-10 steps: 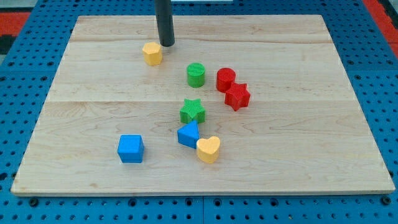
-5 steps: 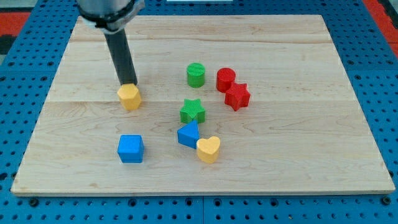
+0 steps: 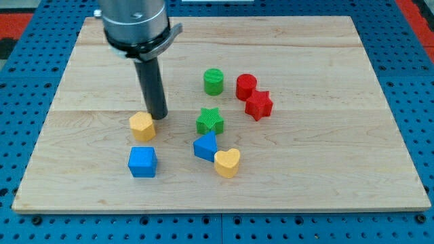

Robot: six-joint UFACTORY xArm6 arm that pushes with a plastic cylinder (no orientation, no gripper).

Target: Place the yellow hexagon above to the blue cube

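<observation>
Since my tip (image 3: 159,118) touches the yellow hexagon (image 3: 142,126) off-centre, just above the blue cube (image 3: 142,162), your further push could skew it sideways; no gripper exists here.

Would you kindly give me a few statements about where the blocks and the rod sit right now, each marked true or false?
1. The yellow hexagon lies toward the view's top from the blue cube. True.
2. My tip is at the green star. False: it is at the hexagon's upper right edge, apart from the star.
3. The yellow heart sits beside the blue triangular block. True.
4. The green cylinder touches the blue cube. False: it stands far off, toward the view's top right.
5. The red cylinder and red star sit close together. True.
</observation>
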